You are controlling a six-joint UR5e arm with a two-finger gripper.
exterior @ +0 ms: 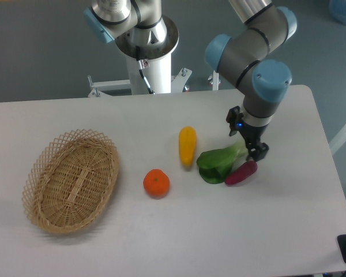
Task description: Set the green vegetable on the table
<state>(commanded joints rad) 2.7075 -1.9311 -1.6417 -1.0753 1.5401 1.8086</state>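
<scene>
On the table (pixel 75 109), green vegetable (pixel 218 163) (leaves leftward), gripper (pixel 249 148) at stalk

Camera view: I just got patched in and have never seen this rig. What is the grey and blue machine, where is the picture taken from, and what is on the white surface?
It is a robot arm, seen by one fixed camera looking down on the table. Its gripper sits at the pale stalk end of the green vegetable; whether the fingers grip it, I cannot tell. The leaves appear to rest on the table, between the yellow vegetable and the purple vegetable. An orange fruit lies nearer the middle, and an empty wicker basket stands far left.
</scene>
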